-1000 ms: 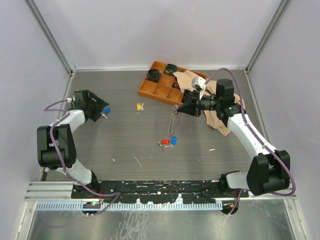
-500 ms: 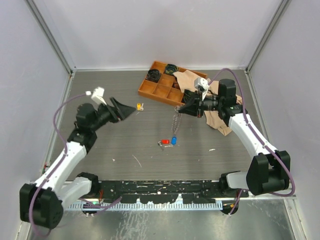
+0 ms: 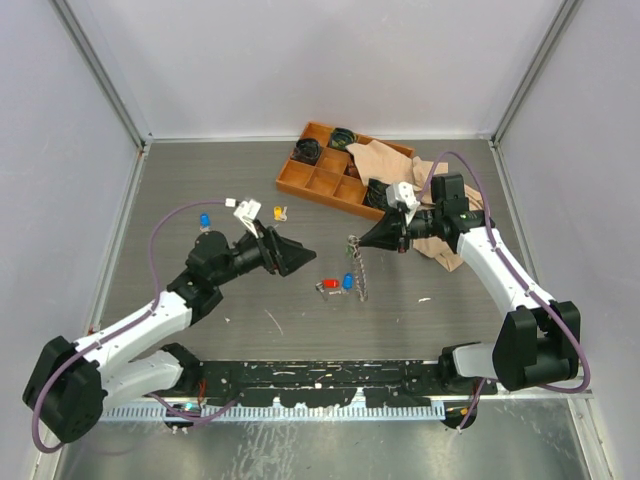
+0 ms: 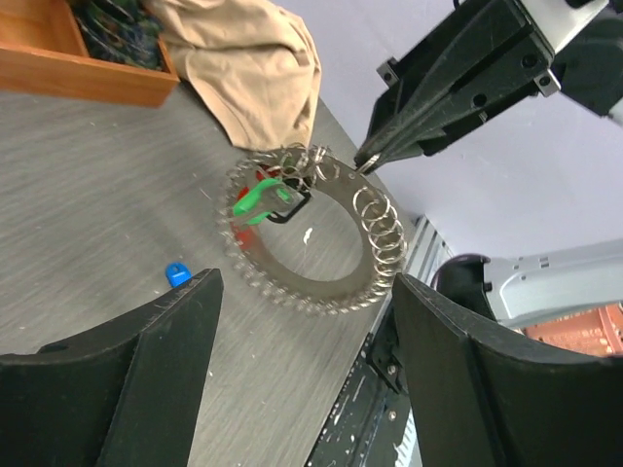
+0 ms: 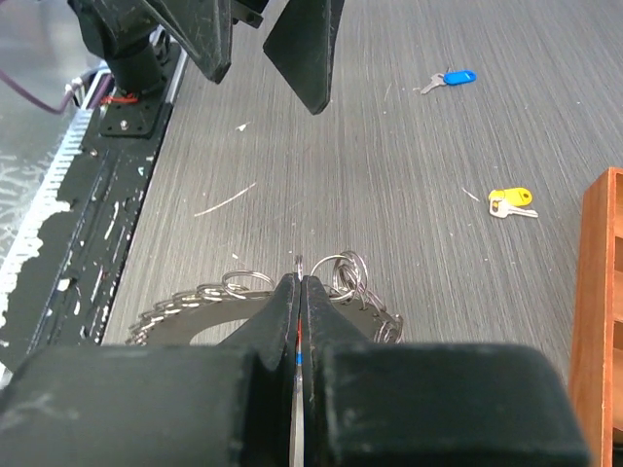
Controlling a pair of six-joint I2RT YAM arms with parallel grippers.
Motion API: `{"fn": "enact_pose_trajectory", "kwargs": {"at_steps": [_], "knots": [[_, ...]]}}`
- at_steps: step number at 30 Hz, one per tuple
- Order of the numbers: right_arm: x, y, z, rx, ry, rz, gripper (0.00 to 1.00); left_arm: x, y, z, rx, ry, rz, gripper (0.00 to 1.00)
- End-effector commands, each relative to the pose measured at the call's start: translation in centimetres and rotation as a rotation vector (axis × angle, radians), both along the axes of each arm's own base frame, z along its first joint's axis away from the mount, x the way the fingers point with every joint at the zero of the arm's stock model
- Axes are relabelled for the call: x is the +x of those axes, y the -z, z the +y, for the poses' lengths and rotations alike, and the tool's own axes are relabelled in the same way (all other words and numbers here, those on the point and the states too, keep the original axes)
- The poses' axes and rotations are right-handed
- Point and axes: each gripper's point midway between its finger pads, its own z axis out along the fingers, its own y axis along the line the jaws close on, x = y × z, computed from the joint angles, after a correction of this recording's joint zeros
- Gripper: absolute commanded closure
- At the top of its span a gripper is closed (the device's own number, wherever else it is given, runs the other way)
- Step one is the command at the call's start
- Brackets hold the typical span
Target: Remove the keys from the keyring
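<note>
Silvery keyring (image 4: 326, 297) bears a green key cap (image 4: 255, 200); tray (image 4: 78, 83) orange, cloth (image 4: 253, 58) beige.

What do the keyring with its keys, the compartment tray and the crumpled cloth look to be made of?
The keyring and keys look like metal: silvery, thin and glinting, with a green plastic key cap. The tray looks like wood, orange-brown and matte with faint grain, though painted board is possible. The cloth looks like soft tan fabric, since it lies in folds and creases.
</note>
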Motion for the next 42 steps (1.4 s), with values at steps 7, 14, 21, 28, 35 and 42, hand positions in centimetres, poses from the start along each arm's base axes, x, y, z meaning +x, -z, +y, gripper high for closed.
{"fn": "enact_pose_trajectory", "kwargs": {"at_steps": [7,14,21,28,35,42], "knots": [[-2.0,0.3,-1.2,-0.098,-0.067,-0.271,0.99,-1.5,-2.1,-2.3,0.021,0.047,-0.294,0.32],[-3.3,1.8,-2.1,-0.174,-0.111,-0.334,0.99,-2.4,-0.4,-1.1,0.122,0.048,-0.465,0.30],[-4.8,2.6,-2.9,-0.234,-0.144,-0.325,0.99,-2.5,0.7,-1.0,0.161,0.052,-0.527,0.30],[-7.7,2.7,-2.9,-0.192,-0.231,-0.344,0.99,-3.2,0.8,-1.6,0.171,0.091,-0.625,0.29],[-8.5,3.0,-2.7,-0.192,-0.254,-0.314,0.99,-4.7,1.0,-2.8,0.194,0.180,-0.747,0.26],[-10.3,3.8,-2.1,-0.188,-0.309,-0.291,0.99,-5.4,1.5,-3.8,0.209,0.232,-0.782,0.25]]}}
